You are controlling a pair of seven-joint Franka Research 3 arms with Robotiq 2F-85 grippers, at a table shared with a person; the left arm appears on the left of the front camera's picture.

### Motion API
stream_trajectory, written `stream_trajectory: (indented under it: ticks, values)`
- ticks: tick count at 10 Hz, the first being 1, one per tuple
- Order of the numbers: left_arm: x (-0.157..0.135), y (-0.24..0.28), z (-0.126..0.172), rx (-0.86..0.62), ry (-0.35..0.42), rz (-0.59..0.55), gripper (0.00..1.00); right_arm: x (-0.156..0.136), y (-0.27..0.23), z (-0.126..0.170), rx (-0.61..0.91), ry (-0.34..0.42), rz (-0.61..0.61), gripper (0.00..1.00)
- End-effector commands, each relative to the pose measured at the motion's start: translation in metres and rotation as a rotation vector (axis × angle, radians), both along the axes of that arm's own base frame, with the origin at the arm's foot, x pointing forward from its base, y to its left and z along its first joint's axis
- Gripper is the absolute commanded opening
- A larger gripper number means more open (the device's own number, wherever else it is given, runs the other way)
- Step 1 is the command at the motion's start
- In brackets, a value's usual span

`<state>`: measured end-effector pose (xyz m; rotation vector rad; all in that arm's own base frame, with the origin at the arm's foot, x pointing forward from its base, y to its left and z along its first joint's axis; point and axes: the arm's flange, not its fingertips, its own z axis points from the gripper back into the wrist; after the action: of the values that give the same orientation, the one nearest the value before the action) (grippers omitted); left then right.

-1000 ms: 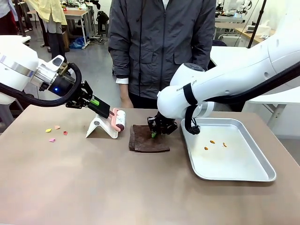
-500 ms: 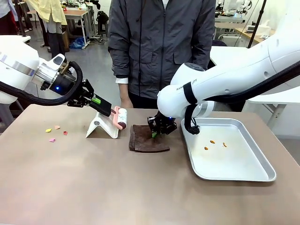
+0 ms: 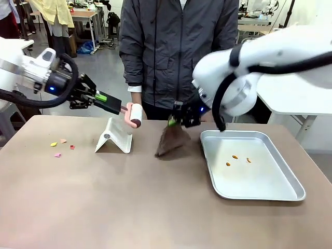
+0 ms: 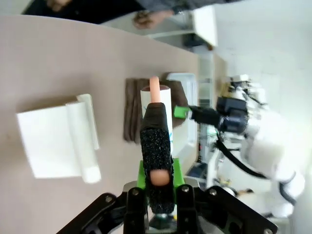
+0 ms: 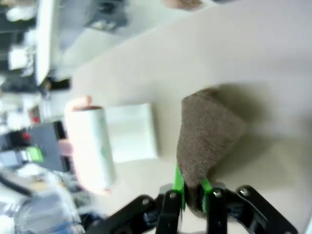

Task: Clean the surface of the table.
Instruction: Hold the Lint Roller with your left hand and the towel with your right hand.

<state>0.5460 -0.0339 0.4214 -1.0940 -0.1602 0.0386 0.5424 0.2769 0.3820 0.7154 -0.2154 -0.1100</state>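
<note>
The brown table carries a few small coloured paper scraps at its far left. My left gripper is shut on the black handle of a pink-and-white lint roller, held in the air above a white folded stand. The left wrist view looks down the lint roller in my left gripper, with the stand below. My right gripper is shut on a brown cloth, which hangs from it with its lower end near the table. The cloth droops from my right gripper.
A shiny metal tray lies at the right with a few orange bits in it. A person in a dark jacket stands at the far edge, behind the stand and cloth. The table's near half is bare.
My right gripper has lifted the cloth off the table, up and slightly right. My left gripper has raised the lint roller higher above the stand.
</note>
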Motion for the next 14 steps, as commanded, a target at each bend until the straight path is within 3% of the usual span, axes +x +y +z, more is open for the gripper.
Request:
stream_trajectory:
  ticks: [1,2,3,4,5,6,8,11,14]
  values:
    - [-0.022,0.043,0.01,-0.156,0.012,-0.025,0.0,-0.053,-0.081,0.002,0.318,0.009,0.048,0.0]
    - [-0.031,0.064,0.016,-0.209,0.019,0.011,0.0,-0.066,-0.101,0.014,0.433,-0.027,0.072,0.0]
    - [-0.05,0.09,0.025,-0.298,0.049,-0.092,0.0,-0.079,-0.119,0.023,0.499,-0.055,0.079,0.0]
    - [-0.072,0.115,0.033,-0.372,0.047,-0.117,0.0,-0.099,-0.139,0.032,0.549,-0.076,0.084,0.0]
    - [-0.095,0.139,0.037,-0.419,0.047,-0.114,0.0,-0.122,-0.16,0.038,0.59,-0.153,0.126,0.0]
    - [-0.118,0.163,0.039,-0.475,0.025,-0.044,0.0,-0.147,-0.188,0.041,0.564,-0.224,0.064,0.0]
    - [-0.146,0.2,0.04,-0.527,0.016,0.01,0.0,-0.184,-0.237,0.05,0.545,-0.29,0.056,0.0]
    - [-0.179,0.254,0.021,-0.414,0.011,0.077,0.0,-0.207,-0.299,0.049,0.597,-0.281,0.037,0.0]
    - [-0.205,0.236,-0.003,-0.212,0.007,0.178,0.0,-0.215,-0.332,0.023,0.743,-0.219,0.081,0.0]
